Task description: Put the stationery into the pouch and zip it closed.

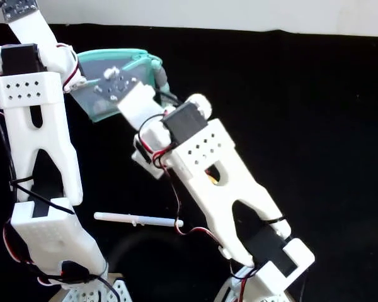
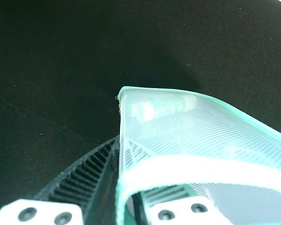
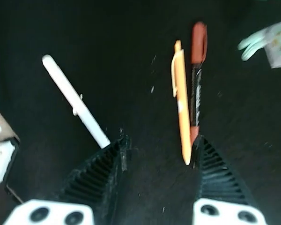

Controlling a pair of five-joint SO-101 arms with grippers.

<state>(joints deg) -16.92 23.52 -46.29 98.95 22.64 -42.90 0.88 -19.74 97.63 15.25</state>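
Black cloth covers the table (image 1: 315,126). Nearest me lies a white pen (image 1: 138,220). Beyond it, my right gripper (image 3: 159,143) hangs with fingers spread wide above an orange pen (image 3: 181,108) and a red-capped marker (image 3: 196,79) lying side by side, placed, I judge, to take one. Farthest off, my left gripper (image 2: 124,154) is clamped on the edge of the mint mesh pouch (image 2: 192,136), steadying it for loading.
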